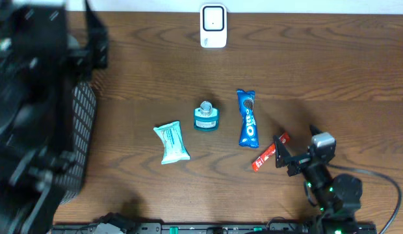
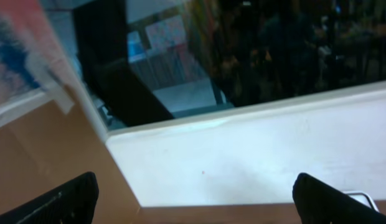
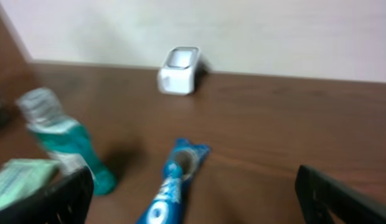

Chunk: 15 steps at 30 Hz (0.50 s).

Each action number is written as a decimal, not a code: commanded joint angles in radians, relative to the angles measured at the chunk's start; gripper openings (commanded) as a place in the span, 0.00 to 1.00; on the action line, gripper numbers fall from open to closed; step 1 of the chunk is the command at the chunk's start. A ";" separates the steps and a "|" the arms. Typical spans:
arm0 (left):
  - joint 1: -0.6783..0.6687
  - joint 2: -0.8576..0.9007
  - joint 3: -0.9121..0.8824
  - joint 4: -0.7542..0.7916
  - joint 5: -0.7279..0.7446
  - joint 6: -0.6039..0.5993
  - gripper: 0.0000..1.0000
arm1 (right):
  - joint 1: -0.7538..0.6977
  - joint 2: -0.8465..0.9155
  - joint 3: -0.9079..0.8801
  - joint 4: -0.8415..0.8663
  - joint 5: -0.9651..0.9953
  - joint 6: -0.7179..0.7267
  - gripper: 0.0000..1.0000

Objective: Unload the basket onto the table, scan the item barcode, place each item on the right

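Choosing one item and gripping it in a way that leaves its barcode uncovered is, as I judge it, what this step calls for, since nothing is held yet. The right gripper [image 3: 205, 202] is spread wide and empty, low over the table [image 3: 286, 124]. The left gripper [image 2: 199, 208] is equally wide with nothing between its fingers, and it is raised and facing a pale wall [image 2: 274, 155], so it has no part in this move. Straight ahead of the right gripper, between the lines of its two fingers, the blue cookie packet [image 3: 173, 183] lies lengthwise, pointing away from it. From above, a thin red packet [image 1: 270, 154] lies right at the fingertips; whether it touches them I cannot tell. Ahead and to the left stand a small bottle [image 3: 62, 137] and, beside it, a green packet [image 3: 18, 177]. Far ahead, against the wall, sits the white scanner [image 3: 179, 70]. A flat packet probably wants a steep approach, with the fingers closing across its narrow width near one end so the printed faces are left clear. Which face carries the barcode is not visible, so the wrist may need to turn the item before presenting it, flat and uncrumpled, to the scanner's window.
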 commanded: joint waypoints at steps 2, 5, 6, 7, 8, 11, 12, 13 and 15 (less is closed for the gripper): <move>0.034 -0.127 -0.158 0.072 -0.005 -0.054 1.00 | 0.006 0.291 0.298 -0.113 -0.267 -0.058 0.99; 0.058 -0.204 -0.259 0.127 0.003 -0.112 1.00 | 0.006 0.559 0.602 -0.366 -0.395 -0.122 0.99; 0.070 -0.229 -0.288 0.141 0.023 -0.117 1.00 | 0.006 0.632 0.708 -0.466 -0.401 -0.134 0.99; 0.085 -0.253 -0.315 0.150 0.049 -0.130 1.00 | 0.006 0.692 0.799 -0.558 -0.400 -0.146 0.99; 0.103 -0.278 -0.338 0.151 0.092 -0.137 1.00 | 0.006 0.768 0.922 -0.683 -0.400 -0.180 0.99; 0.168 -0.350 -0.391 0.150 0.214 -0.208 1.00 | 0.006 0.917 1.168 -0.922 -0.400 -0.232 0.99; 0.180 -0.360 -0.392 0.149 0.224 -0.235 1.00 | 0.006 0.954 1.222 -0.961 -0.401 -0.231 0.99; 0.189 -0.368 -0.389 0.151 0.225 -0.255 1.00 | 0.006 0.983 1.260 -0.978 -0.401 -0.232 0.99; 0.190 -0.372 -0.370 0.146 0.225 -0.266 1.00 | 0.006 1.023 1.292 -0.966 -0.400 -0.232 0.99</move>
